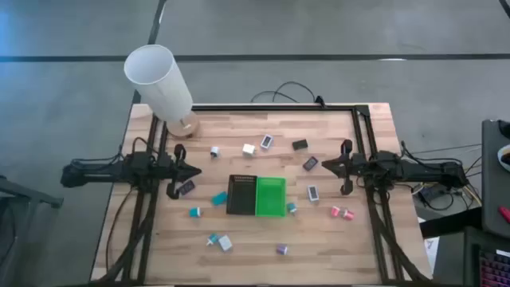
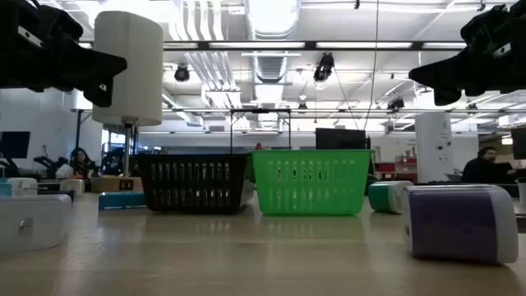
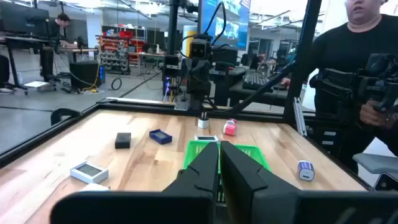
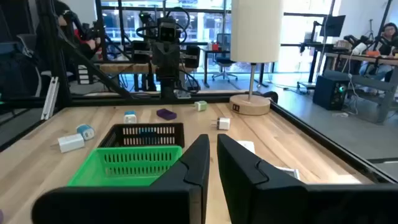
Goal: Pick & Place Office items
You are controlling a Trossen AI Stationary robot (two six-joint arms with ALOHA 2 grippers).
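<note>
office items (image 1: 218,198) lie scattered over the worktop (image 1: 335,239); both trays (image 1: 269,196) look empty, left pincer (image 1: 191,172) and right pincer (image 1: 327,164) nearly together, holding nothing.

An open-plan robotics lab (exposed ceiling ducts (image 2: 271,62), workbenches (image 3: 37,46), another robot rig (image 3: 199,68) nearby)

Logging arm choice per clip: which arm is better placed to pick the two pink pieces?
Probably right. The pink pieces lie on the right gripper side, past the green tray; the left gripper waits across both trays.
</note>
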